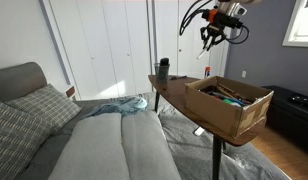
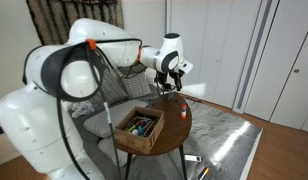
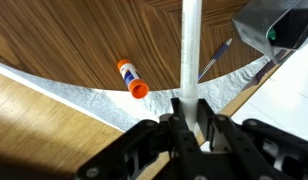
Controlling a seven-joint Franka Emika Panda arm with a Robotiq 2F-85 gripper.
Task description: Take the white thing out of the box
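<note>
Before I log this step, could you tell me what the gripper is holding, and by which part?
The gripper holds the white stick, pinched at one end.

Cardboard box (image 1: 230,106) on small round table (image 1: 172,86), cup (image 1: 163,68) at table's far edge, gripper (image 1: 206,45) above them gripping white thing (image 3: 191,45), glue stick (image 3: 132,78) and pen (image 3: 216,58) on table, sofa (image 1: 104,145) left.

Box (image 1: 222,113) matt cardboard; table (image 1: 174,86) smooth wood.
</note>
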